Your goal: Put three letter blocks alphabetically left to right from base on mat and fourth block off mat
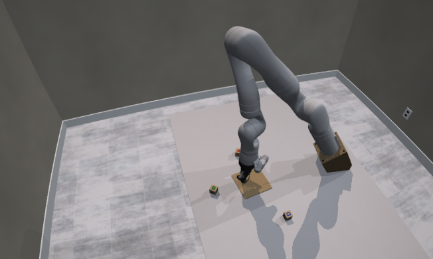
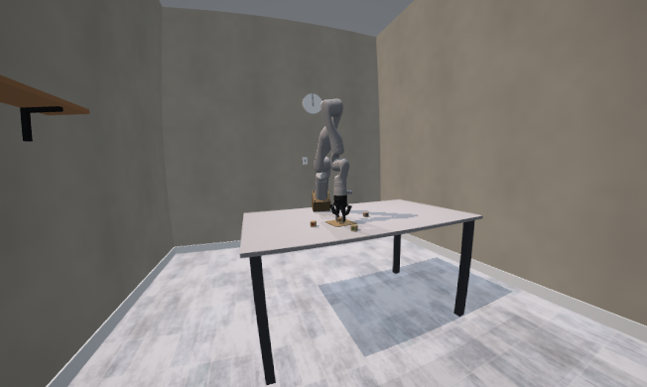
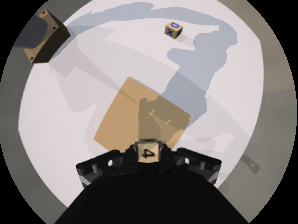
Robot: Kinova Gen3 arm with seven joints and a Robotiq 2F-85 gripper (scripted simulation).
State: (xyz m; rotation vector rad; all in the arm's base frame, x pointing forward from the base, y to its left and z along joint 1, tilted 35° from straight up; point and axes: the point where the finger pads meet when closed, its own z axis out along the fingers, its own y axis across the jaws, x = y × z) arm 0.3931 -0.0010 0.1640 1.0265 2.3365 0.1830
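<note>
My gripper [image 1: 244, 177] points down over the far-left corner of the brown mat [image 1: 252, 185] and is shut on a wooden block with a black mark on its top [image 3: 148, 152]. In the wrist view the block sits between the fingers, at the mat's [image 3: 141, 123] near edge. A block with a green face [image 1: 213, 189] lies on the table left of the mat. A block with a blue face [image 1: 287, 214] lies in front of the mat, also in the wrist view [image 3: 173, 28]. A block with a red face [image 1: 238, 152] lies behind the mat, partly hidden by the arm.
The robot's wooden base [image 1: 332, 156] stands at the right of the table, also in the wrist view [image 3: 41, 36]. In the exterior view the table [image 2: 357, 223] stands on black legs, with the arm near its far edge.
</note>
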